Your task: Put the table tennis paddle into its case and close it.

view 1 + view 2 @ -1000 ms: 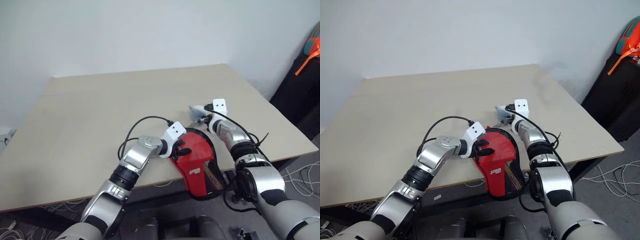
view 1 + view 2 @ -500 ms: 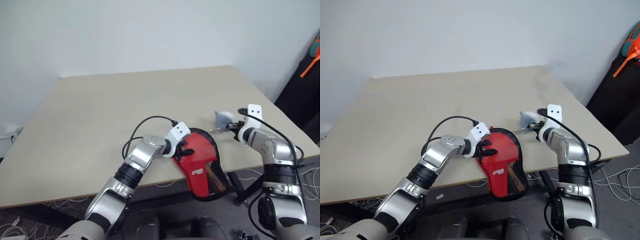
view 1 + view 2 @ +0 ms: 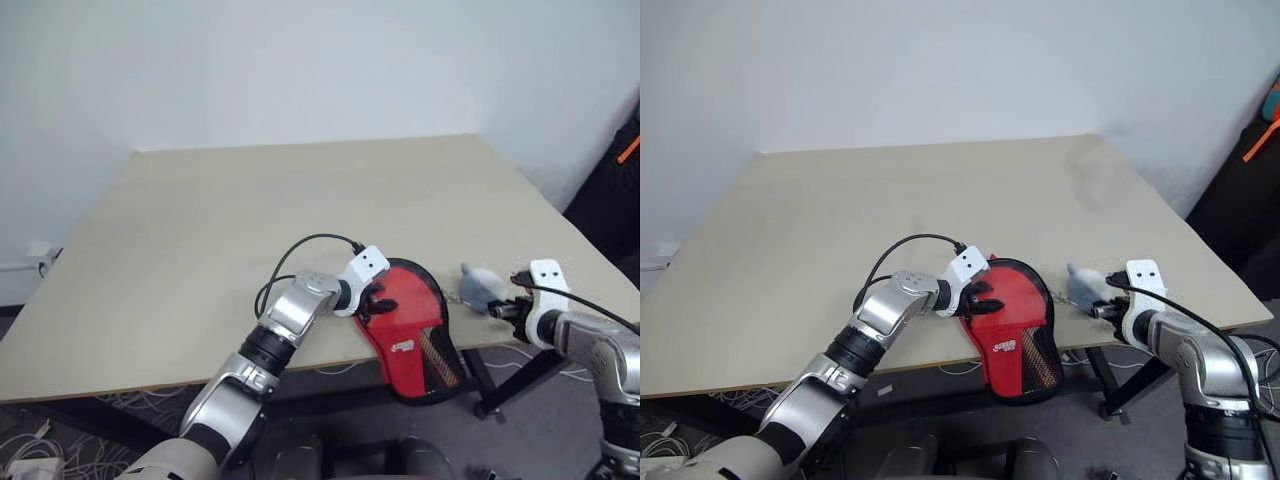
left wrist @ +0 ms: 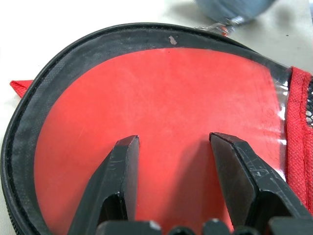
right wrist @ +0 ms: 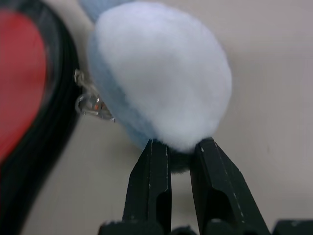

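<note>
Beige tabletop (image 3: 250, 220), set against a pale wall. At its near edge lies the case (image 3: 412, 330), round end on the tabletop, narrow end hanging past the edge; black piped rim, a mesh panel toward the narrow end. The table tennis paddle (image 4: 161, 122) is inside it, red face showing through the clear plastic half, white logo near the neck. Left pincer (image 3: 377, 298) rests on the round end of the case, both black fingers (image 4: 117, 181) spread apart and lying on the clear plastic over the red face. Just beside the case, toward the tabletop's right corner, a fluffy blue and white pom-pom (image 3: 478, 286), joined to the case rim by a small metal clasp (image 5: 90, 100). Right pincer (image 5: 181, 161) is pressed together, pinching the pom-pom at its near end.
</note>
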